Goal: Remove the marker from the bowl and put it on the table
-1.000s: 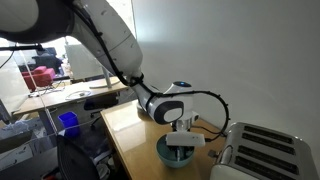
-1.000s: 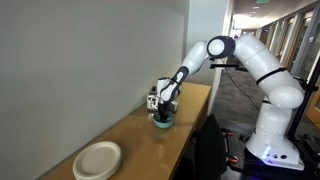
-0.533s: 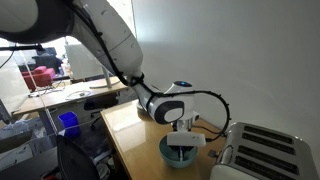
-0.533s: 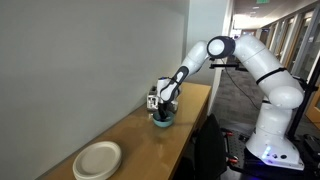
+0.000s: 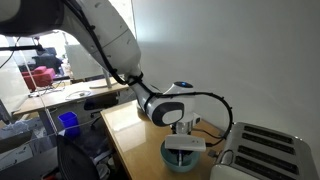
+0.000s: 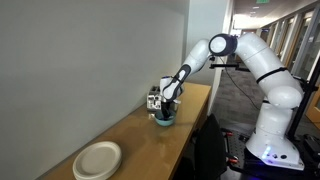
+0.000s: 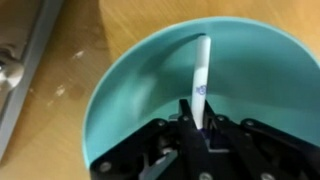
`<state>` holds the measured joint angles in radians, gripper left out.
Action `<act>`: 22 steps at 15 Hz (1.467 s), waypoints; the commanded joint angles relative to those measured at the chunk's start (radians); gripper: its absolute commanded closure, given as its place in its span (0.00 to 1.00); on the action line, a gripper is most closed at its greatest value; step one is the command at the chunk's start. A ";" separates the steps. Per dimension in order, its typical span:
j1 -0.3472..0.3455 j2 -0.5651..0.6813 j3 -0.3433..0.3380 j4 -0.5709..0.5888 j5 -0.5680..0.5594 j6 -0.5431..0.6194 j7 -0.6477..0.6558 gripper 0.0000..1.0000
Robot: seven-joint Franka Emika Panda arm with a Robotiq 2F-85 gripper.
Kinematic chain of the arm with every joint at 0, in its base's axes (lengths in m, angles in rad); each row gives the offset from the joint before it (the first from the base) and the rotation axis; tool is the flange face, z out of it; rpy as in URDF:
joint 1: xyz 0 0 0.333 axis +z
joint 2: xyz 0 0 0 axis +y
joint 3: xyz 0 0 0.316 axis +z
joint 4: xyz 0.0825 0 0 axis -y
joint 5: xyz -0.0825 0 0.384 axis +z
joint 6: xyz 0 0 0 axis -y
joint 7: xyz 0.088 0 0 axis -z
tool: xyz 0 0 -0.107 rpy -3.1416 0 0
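In an exterior view, the white arm reaches down to the claw, which stands inside the teal bowl on the tan worktop. A grey appliance is just beside the bowl. Compared with half a second ago, the claw and the wrist are a little lower and nearer to the appliance. The marker can be seen here.

In an exterior view from farther away, the claw is over the bowl close to the wall. A white plate lies well apart on the worktop. Almost nothing has changed here.

In the wrist view, the claw pinches the lower end of the white marker. The marker is inside the bowl, its far tip towards the bowl's wall.
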<state>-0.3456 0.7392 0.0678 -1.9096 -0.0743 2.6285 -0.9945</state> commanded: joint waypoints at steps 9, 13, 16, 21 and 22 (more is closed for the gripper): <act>0.025 -0.386 -0.016 -0.347 0.055 -0.078 0.110 0.96; 0.078 -0.491 -0.034 -0.343 0.033 -0.162 0.170 0.96; 0.121 -0.525 -0.025 -0.309 0.061 -0.218 0.189 0.96; 0.203 -0.484 0.016 -0.248 0.189 -0.307 0.247 0.96; 0.214 -0.465 0.024 -0.248 0.211 -0.288 0.245 0.96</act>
<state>-0.1547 0.2311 0.0831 -2.1896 0.0788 2.3652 -0.7712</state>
